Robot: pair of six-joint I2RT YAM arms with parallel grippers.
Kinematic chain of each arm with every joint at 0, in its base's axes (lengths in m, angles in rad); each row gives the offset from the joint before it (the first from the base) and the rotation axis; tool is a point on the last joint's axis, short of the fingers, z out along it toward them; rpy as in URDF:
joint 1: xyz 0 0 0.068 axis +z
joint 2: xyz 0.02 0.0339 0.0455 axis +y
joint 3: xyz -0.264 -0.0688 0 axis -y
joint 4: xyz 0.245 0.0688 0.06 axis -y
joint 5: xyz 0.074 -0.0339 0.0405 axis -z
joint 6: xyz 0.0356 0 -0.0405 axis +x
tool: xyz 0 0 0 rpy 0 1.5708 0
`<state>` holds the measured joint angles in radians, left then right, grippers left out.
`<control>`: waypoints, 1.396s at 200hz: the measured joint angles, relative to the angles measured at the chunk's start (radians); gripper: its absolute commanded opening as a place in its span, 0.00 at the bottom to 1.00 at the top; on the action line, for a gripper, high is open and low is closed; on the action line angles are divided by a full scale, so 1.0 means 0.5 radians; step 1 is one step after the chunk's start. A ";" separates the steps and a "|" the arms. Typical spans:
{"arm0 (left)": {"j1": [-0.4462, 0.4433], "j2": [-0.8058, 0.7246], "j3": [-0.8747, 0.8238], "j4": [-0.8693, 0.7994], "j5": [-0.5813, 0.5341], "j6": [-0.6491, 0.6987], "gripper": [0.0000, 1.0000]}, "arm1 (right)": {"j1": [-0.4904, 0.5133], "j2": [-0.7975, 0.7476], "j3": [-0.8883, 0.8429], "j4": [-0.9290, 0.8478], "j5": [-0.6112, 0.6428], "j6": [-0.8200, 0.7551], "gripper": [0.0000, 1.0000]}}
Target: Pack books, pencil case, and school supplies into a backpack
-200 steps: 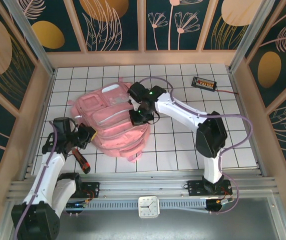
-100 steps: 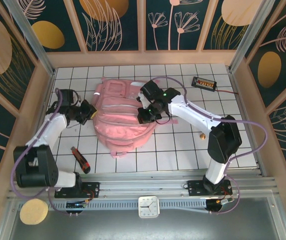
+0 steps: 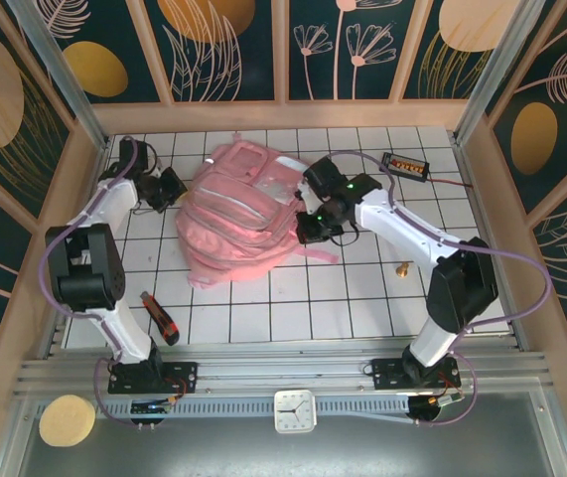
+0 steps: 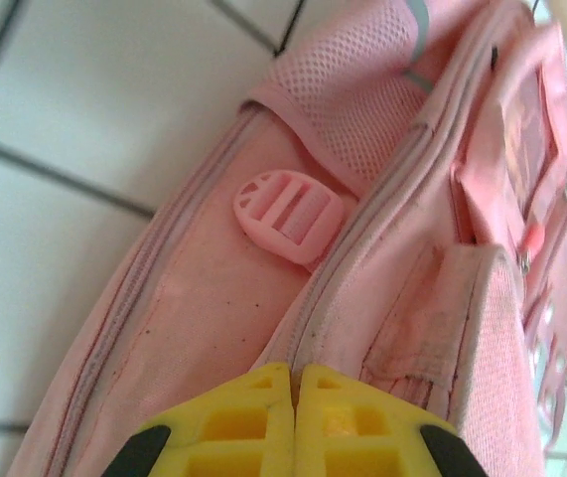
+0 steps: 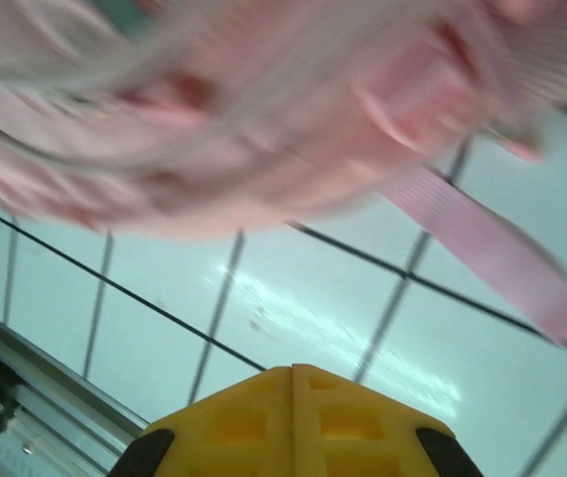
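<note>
Backpack (image 3: 243, 214) lay on the tabletop (image 3: 362, 298), left hand (image 3: 169, 187) at its 9 o'clock, right hand (image 3: 313, 228) at 3 o'clock, both closed and empty, probably placed to nudge it square.

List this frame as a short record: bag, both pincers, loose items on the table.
backpack: pink, lying on the tiled table
left pincer: shut, tips against the backpack's side seam
right pincer: shut, over tiles near the backpack's strap
utility knife: near-left tiles, apart from the backpack
black box: far right of the table
</note>
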<state>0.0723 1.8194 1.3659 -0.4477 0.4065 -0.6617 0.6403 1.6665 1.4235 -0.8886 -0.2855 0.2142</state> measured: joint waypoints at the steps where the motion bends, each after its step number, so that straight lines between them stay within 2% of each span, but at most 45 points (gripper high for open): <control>1: 0.005 0.007 0.007 0.006 -0.003 0.003 0.05 | -0.002 0.001 0.000 -0.005 0.000 0.000 0.00; 8: 0.026 0.020 0.018 0.043 -0.015 0.008 0.27 | -0.018 0.001 0.000 -0.031 -0.003 -0.001 0.00; 12: 0.036 0.021 0.015 0.060 -0.017 0.013 0.38 | -0.023 0.001 0.000 -0.037 -0.011 -0.001 0.05; 29: 0.072 -0.018 -0.059 0.142 -0.051 -0.002 0.54 | -0.024 -0.002 0.000 -0.036 -0.079 0.002 0.16; 40: 0.092 -0.087 -0.162 0.182 -0.054 -0.014 0.64 | -0.024 -0.006 0.000 -0.020 -0.134 0.008 0.31; 47: 0.098 -0.143 -0.240 0.205 -0.054 -0.027 0.80 | -0.021 -0.010 0.000 -0.002 -0.165 0.005 0.43; 51: 0.101 -0.184 -0.291 0.208 -0.053 -0.031 0.95 | -0.021 -0.012 -0.001 0.009 -0.173 0.004 0.51; 55: 0.101 -0.222 -0.336 0.214 -0.053 -0.046 0.99 | -0.019 -0.014 -0.002 0.023 -0.183 -0.002 0.59; 71: 0.100 -0.404 -0.518 0.230 -0.045 -0.075 0.99 | -0.005 -0.031 -0.022 0.120 -0.204 -0.008 0.88; 86: 0.100 -0.613 -0.683 0.238 -0.032 -0.111 0.99 | 0.044 -0.067 -0.087 0.269 -0.197 -0.027 0.99; 132: 0.035 -1.171 -1.132 0.307 0.068 -0.309 0.99 | 0.182 -0.094 -0.197 0.692 -0.171 -0.132 0.99; 147: -0.075 -1.260 -1.252 0.354 0.079 -0.417 0.91 | 0.182 -0.082 -0.190 0.782 -0.164 -0.152 0.98; 166: -0.220 -1.308 -1.383 0.468 0.083 -0.549 0.83 | 0.177 -0.026 -0.157 0.846 -0.165 -0.159 0.96; 191: -0.328 -1.315 -1.507 0.576 0.065 -0.683 0.81 | 0.170 0.066 -0.124 0.857 -0.166 -0.159 0.95; 211: -0.345 -1.352 -1.574 0.609 0.036 -0.746 0.81 | 0.153 0.086 -0.124 0.854 -0.166 -0.158 0.95; 245: -0.352 -1.522 -1.736 0.674 -0.008 -0.863 0.66 | 0.106 0.086 -0.124 0.867 -0.194 -0.158 0.92; 266: -0.361 -1.488 -1.785 0.734 -0.021 -0.919 0.65 | 0.094 0.086 -0.124 0.879 -0.224 -0.158 0.91; 279: -0.375 -1.437 -1.787 0.792 -0.033 -0.944 0.56 | 0.093 0.086 -0.124 0.886 -0.246 -0.166 0.90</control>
<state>-0.1150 1.1007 0.4725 -0.0517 0.3901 -1.1336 0.6868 1.7096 1.3613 -0.4458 -0.4088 0.1314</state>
